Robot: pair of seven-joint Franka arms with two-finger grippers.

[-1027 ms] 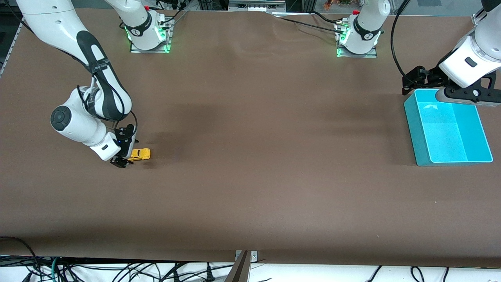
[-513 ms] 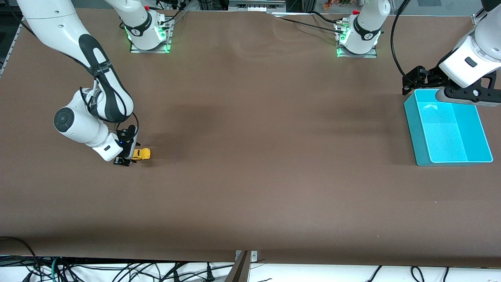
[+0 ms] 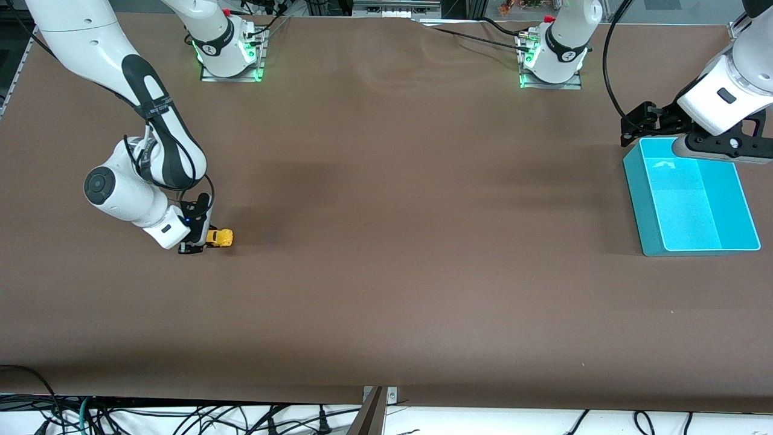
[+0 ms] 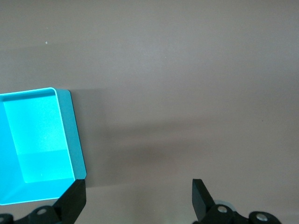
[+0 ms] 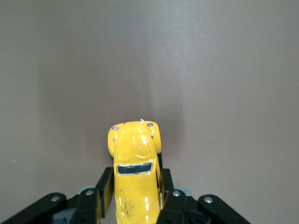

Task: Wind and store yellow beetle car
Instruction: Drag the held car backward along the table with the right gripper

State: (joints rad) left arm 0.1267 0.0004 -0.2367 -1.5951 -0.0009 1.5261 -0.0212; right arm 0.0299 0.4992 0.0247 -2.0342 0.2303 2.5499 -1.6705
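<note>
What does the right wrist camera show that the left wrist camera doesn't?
Only the right wrist view shows the yellow beetle car, clamped between the right gripper's fingers, nose pointing away from the camera. Only the left wrist view shows the turquoise bin, with nothing visible inside, and the left gripper with its fingers spread apart and nothing between them. Both share the plain brown table filling the background.

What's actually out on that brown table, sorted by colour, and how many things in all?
Yellow: 1, the yellow beetle car, clamped in the right gripper at the right arm's end.
Turquoise: 1, the open bin, under the waiting left gripper.
Total: 2 things.
</note>
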